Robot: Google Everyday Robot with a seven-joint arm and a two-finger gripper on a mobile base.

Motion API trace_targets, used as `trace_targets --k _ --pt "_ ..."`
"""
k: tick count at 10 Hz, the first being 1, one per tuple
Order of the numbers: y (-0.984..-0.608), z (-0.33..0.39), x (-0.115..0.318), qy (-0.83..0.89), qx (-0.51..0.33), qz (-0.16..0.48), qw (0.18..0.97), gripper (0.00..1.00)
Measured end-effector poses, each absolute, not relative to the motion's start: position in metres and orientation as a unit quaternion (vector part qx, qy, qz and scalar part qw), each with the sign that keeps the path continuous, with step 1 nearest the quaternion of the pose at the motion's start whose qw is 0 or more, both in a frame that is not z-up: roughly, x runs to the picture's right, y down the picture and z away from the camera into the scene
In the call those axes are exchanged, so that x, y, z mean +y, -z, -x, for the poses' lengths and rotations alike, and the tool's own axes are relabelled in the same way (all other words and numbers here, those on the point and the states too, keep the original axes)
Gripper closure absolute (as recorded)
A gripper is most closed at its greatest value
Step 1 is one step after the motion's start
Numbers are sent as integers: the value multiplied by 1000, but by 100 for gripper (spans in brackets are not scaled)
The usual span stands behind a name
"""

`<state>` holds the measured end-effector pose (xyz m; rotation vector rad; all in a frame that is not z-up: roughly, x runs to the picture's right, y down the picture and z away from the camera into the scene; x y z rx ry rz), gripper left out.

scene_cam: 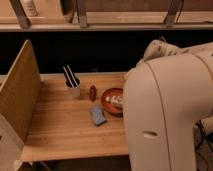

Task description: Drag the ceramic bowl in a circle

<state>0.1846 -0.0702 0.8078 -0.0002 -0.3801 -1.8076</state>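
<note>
Reddish-brown and glossy, the shallow round ceramic bowl (pixel 111 101) sits on the pale wooden tabletop (pixel 60 132), with something white lying inside it. Its right edge is cut off from my view by the robot's bulky white arm casing (pixel 165 115). The pincer itself is nowhere to be seen from where I stand. It must be somewhere behind or below that casing, so I cannot tell how wide it stands or whether it has hold of anything. No finger shows on the part of the bowl's rim that I can see.

With the pincer hidden, I can only place things from the casing that covers it. The bowl lies right at the casing's left edge. A flat blue-grey pad (pixel 98 114) lies just left of and nearer than the bowl, and a small dark red-brown upright piece (pixel 93 92) stands just left of it. A white cup holding black sticks (pixel 74 88) stands further out that way, and a tall wooden side panel (pixel 20 95) closes off the far left.

As for the job, I would judge it barely begun. Nothing shows a grip or contact on the bowl, so the whole circular drag looks left to do.
</note>
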Motion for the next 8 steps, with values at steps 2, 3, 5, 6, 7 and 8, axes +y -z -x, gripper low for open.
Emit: trace_targets --k 2,3,5,6,7,8 --pt "-819 -189 -63 769 -171 4 616 20" --pt "-837 -188 -52 753 -182 8 632 20" --pt "-870 -175 -29 729 -202 14 654 20" --pt "-884 -166 -20 722 -214 16 658 20" --pt "-895 -158 -7 717 -227 22 658 20" --pt "-905 -150 10 713 -244 33 656 20"
